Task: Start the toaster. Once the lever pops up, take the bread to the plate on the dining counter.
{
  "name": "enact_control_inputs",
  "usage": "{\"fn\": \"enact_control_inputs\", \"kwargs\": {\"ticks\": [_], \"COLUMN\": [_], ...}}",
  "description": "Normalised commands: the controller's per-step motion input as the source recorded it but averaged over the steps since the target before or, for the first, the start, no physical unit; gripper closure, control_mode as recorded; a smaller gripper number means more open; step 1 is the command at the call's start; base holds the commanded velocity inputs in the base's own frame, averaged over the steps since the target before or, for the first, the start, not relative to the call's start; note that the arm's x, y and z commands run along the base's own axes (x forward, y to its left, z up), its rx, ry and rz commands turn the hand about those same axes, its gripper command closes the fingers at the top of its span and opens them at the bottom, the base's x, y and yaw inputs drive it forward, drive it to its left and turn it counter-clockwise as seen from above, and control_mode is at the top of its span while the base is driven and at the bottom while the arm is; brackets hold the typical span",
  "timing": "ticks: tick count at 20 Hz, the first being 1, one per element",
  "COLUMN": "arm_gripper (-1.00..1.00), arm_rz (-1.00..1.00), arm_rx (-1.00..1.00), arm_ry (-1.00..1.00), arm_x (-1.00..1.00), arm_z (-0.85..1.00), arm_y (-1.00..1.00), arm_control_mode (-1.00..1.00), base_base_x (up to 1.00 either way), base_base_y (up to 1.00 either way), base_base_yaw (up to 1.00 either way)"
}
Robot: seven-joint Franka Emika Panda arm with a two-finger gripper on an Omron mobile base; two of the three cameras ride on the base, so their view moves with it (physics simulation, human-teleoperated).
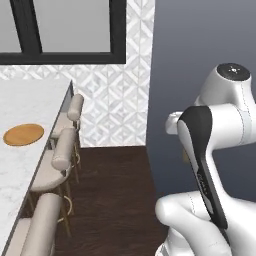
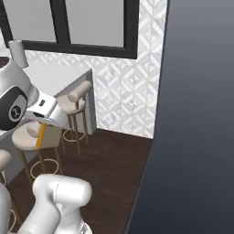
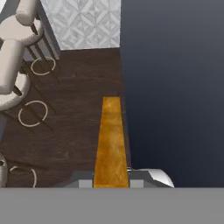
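Orange-brown crust runs straight up the middle of the hand view: the bread (image 3: 111, 142) stands edge-on between the pincer (image 3: 111, 183) tips, and the pincer is closed on the slice, gripping it by its two flat faces. Below the slice lies dark wooden floor (image 3: 78, 127), with a flat dark grey wall (image 3: 175, 87) just to one side of the pincer.

In the right base view the bread (image 2: 41, 135) shows as a broad beige slice with an orange crust edge hanging under the white hand at the left of the picture, over the beige stools (image 2: 73, 103). The pincer tips themselves are hard to make out there.

The plate (image 1: 23, 134), round and orange-tan, lies flat on the white marble tabletop (image 1: 30, 100) of the dining counter, well apart from the pincer and off to the left of the arm in the left base view. Nothing rests on it. Three cushioned stools (image 1: 62, 155) stand in a row along the tabletop's near edge, between the plate and the arm.

Behind the tabletop a black-framed window (image 1: 60, 30) sits above a white patterned tile wall (image 1: 115, 100).
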Motion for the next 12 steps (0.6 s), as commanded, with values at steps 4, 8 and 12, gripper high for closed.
{"fn": "enact_control_inputs", "kwargs": {"ticks": [4,8,12], "arm_gripper": [1.00,1.00,1.00], "arm_rz": [0.00,0.00,0.00], "arm_rx": [0.00,0.00,0.00], "arm_ry": [0.00,0.00,0.00], "arm_x": [0.00,0.00,0.00], "arm_z": [0.00,0.00,0.00], "arm_y": [0.00,0.00,0.00], "arm_control_mode": [1.00,1.00,1.00], "base_base_x": [1.00,0.90,0.62], "base_base_y": [-0.17,-0.28,-0.28], "base_base_yaw": [0.60,0.67,0.72]}}
